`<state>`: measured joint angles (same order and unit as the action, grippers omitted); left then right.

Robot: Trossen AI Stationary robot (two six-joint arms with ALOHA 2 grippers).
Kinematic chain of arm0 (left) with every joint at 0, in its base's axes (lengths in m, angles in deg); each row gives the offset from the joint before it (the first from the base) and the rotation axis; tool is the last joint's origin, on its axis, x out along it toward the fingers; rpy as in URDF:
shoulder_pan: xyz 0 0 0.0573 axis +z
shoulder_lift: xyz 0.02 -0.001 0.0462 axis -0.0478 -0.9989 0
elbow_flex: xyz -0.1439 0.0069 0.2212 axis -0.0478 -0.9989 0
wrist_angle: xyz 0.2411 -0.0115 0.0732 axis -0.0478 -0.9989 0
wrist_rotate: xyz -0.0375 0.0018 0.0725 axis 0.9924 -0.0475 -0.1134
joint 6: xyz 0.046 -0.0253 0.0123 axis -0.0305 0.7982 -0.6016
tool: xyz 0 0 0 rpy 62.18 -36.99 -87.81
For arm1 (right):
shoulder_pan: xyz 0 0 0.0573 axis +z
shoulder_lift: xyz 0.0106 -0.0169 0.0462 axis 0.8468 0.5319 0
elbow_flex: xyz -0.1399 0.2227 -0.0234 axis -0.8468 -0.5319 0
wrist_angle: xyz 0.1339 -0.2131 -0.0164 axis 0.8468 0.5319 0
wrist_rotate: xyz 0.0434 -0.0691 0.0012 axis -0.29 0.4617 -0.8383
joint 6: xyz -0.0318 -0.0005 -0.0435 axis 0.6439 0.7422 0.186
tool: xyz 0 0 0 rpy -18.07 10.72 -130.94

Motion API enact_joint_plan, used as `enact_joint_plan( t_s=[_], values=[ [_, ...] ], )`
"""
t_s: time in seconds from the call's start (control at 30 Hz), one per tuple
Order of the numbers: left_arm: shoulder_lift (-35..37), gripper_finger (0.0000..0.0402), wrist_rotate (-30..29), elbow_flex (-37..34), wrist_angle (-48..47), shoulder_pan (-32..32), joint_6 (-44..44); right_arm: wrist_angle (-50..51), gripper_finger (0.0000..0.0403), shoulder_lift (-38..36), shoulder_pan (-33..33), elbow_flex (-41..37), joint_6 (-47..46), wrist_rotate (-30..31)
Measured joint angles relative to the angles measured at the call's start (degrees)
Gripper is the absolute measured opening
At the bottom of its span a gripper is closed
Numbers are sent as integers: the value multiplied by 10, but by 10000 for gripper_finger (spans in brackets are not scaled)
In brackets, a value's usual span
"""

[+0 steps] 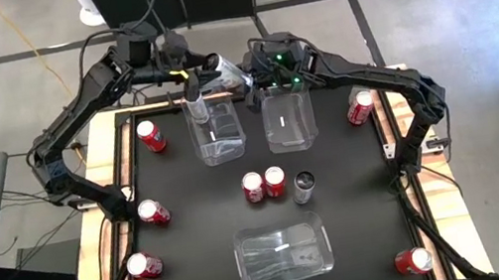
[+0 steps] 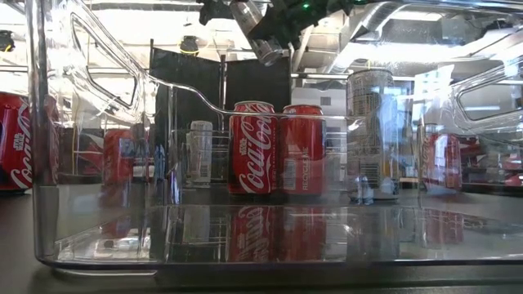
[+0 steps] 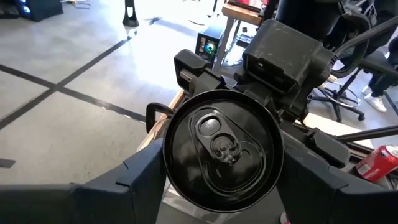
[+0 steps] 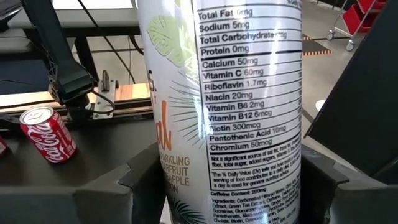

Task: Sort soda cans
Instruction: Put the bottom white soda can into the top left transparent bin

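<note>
Where both arms meet above the two far clear bins [image 1: 216,130], left pincer [image 1: 218,68] and right pincer [image 1: 245,77] both pinch one silver can [image 1: 231,71]; red cans [image 1: 265,184] and a grey can [image 1: 304,188] stand mid-counter [image 1: 192,219].

A black-topped drink can [image 3: 222,151] faces end-on, its pull tab showing, between the left gripper [image 3: 224,186]'s dark fingers [image 3: 118,183]. Just beyond it sits the other arm's dark boxy gripper [image 3: 283,62]. A red soda can [image 3: 378,163] lies tilted at the edge.
</note>
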<state>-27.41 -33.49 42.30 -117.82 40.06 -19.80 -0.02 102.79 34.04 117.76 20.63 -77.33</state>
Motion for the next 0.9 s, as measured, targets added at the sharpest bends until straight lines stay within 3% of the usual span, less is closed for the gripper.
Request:
enact_joint_plan(
  t_s=[0.17, 0.43, 0.53, 0.9],
  values=[
    [0, 245, -16, 0, 0, 0, 16, 25, 317, -2, -11, 1, -37, -8],
    [2, 245, -132, 0, -65, 7, -21, 220, 352, -51, -46, 0, -28, -12],
    [-1, 245, -124, -8, -70, 5, -28, 251, 353, -70, -59, 0, -28, -11],
    [-3, 245, -149, -217, 86, 4, -9, 277, 348, -119, -85, 0, -54, -4]
  ],
)
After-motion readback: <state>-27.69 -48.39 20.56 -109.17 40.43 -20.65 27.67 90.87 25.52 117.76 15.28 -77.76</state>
